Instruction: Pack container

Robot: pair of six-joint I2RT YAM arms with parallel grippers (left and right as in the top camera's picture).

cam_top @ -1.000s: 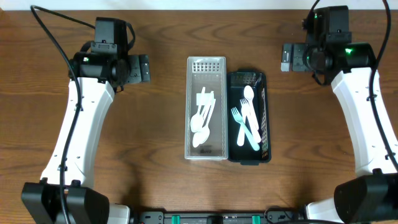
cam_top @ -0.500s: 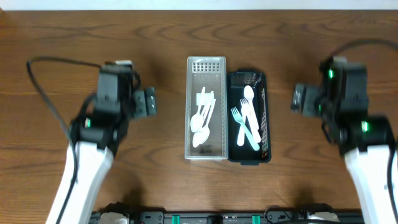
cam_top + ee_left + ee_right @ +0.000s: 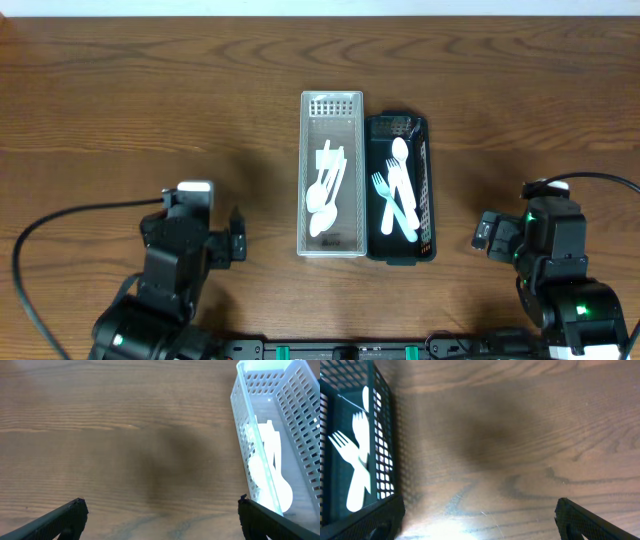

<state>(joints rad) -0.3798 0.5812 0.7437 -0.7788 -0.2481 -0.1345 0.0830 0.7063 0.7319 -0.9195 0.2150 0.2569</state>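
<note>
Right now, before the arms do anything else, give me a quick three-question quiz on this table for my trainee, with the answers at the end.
1. Fill in: the white basket sits on the ___ arm's side of the black basket.
2. Which one holds the forks? A. white basket B. black basket C. neither
3. True or false: the left gripper and the right gripper are both shut.

Key: 1 left. 2 B. 3 false; both stand open and empty.
</note>
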